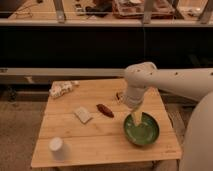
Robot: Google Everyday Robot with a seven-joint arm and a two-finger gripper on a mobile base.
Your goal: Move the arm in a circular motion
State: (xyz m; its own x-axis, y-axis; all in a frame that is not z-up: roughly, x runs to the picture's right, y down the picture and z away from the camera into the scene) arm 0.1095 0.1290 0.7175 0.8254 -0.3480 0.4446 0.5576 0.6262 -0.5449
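Note:
The glossy white arm enters from the right and bends down over the right side of the wooden table. Its bulbous joint hangs above the table. The narrow pale-yellowish tip, the gripper, points down into a green bowl at the table's right front. A thick white segment fills the right edge of the view.
On the table lie a white cup at the front left, a pale flat packet, a dark red oblong item, a crumpled white bag at the back left, and a dark item partly behind the arm. A dark counter stands behind.

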